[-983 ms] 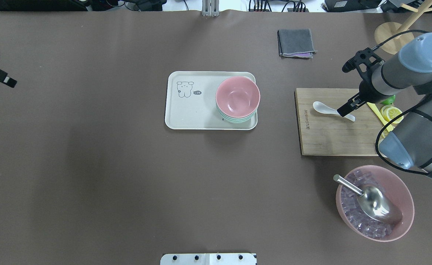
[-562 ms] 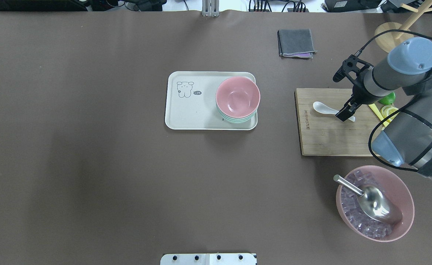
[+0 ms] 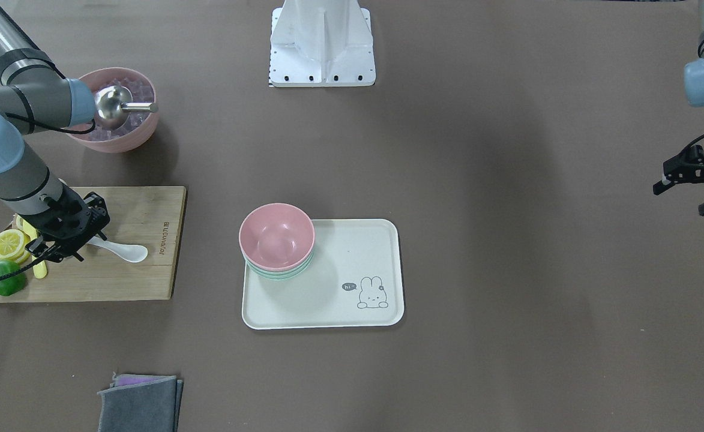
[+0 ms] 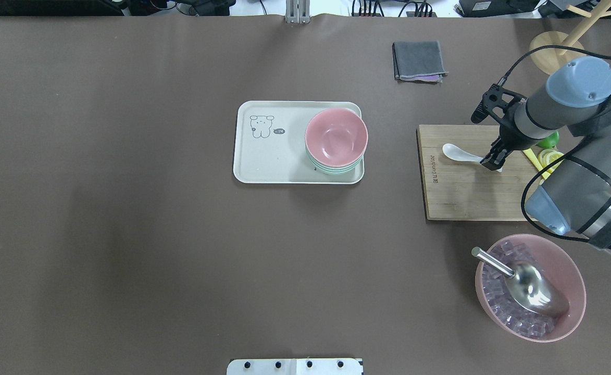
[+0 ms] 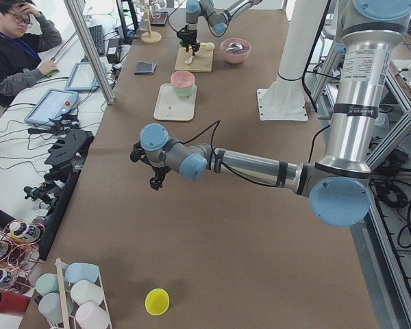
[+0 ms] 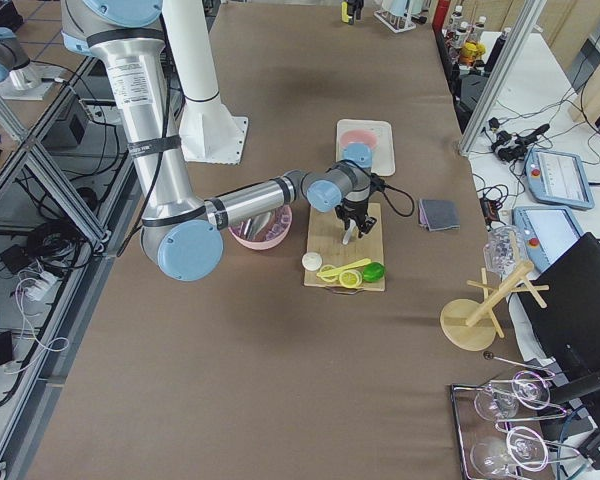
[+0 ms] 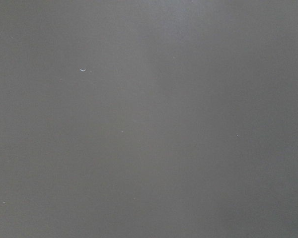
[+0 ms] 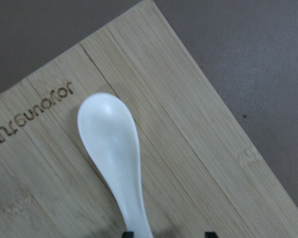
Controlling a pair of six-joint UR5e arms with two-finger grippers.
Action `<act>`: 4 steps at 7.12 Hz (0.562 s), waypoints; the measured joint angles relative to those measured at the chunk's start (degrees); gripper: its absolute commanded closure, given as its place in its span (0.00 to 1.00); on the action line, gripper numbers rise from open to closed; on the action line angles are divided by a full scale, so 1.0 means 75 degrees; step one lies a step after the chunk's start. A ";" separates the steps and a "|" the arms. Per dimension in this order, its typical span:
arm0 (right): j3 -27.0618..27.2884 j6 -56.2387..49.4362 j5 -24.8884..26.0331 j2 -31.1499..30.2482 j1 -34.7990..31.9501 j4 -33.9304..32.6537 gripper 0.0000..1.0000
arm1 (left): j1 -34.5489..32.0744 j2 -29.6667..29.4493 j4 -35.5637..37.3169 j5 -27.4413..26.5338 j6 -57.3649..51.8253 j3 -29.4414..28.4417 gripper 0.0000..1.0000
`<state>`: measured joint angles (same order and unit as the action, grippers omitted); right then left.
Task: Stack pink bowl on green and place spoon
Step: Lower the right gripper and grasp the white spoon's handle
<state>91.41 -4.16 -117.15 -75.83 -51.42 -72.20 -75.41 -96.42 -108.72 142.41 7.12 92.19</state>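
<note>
The pink bowl point(image 4: 336, 136) sits nested on the green bowl point(image 4: 331, 169) at the right end of the white tray point(image 4: 269, 161). The white spoon point(image 4: 453, 152) lies on the wooden cutting board point(image 4: 466, 198). My right gripper point(image 4: 493, 162) is down over the spoon's handle end, open, with a finger on each side. In the right wrist view the spoon point(image 8: 111, 139) runs down between the two fingertips point(image 8: 128, 234). My left gripper point(image 3: 688, 186) is open and empty, far off at the table's left side.
A large pink bowl of ice cubes point(image 4: 529, 286) with a metal scoop stands near the board. Lemon slices and a lime point(image 4: 550, 151) lie at the board's right edge. A folded grey cloth point(image 4: 419, 61) and a wooden stand point(image 4: 555, 49) are at the back.
My right gripper has swung and lowered onto the spoon's handle end. My left gripper has drawn back toward the left edge of the overhead view.
</note>
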 measured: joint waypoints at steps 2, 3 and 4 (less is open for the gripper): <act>-0.0050 0.0023 -0.0004 0.0012 0.0008 -0.0002 0.51 | 0.0006 0.0045 0.0000 -0.0003 0.0000 0.0001 0.01; -0.0078 0.0039 -0.0009 0.0018 0.0018 -0.0004 0.50 | 0.0010 0.0061 0.0000 -0.0004 0.0000 0.0001 0.01; -0.0082 0.0049 -0.0018 0.0022 0.0023 -0.0009 0.50 | 0.0010 0.0066 0.0000 -0.0007 0.0000 0.0001 0.01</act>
<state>90.80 -3.79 -117.29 -75.67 -51.25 -72.27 -75.33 -95.92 -108.72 142.36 7.12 92.20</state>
